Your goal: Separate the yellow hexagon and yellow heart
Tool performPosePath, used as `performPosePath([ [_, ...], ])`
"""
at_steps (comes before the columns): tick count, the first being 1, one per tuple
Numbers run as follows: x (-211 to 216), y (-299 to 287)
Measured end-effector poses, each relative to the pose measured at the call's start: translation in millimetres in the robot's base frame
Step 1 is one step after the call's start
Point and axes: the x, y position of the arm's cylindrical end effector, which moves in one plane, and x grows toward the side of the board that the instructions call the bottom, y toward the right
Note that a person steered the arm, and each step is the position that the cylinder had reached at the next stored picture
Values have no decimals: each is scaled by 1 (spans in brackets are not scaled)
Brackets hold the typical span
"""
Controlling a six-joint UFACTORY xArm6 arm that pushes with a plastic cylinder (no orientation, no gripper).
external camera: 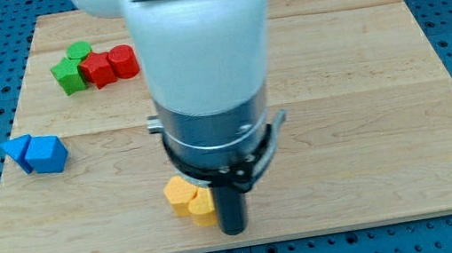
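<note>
Two yellow blocks sit touching near the view's bottom centre of the wooden board (363,79). The left one (179,193) looks like the yellow hexagon and the right one (200,207) like the yellow heart, though the shapes are hard to make out. My tip (235,230) is right next to the right yellow block, on its right side and slightly lower. The arm's white and grey body hides the board's middle above it.
A green block (68,76) and another green block (78,51) sit with two red blocks (97,69) (122,61) at the view's top left. Two blue blocks (18,152) (46,154) lie at the left edge.
</note>
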Motion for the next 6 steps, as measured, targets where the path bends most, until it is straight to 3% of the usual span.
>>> performPosePath([
  [2,-16,-15],
  [3,20,-57],
  [4,-11,-100],
  [5,-52,-74],
  [6,-50,-10],
])
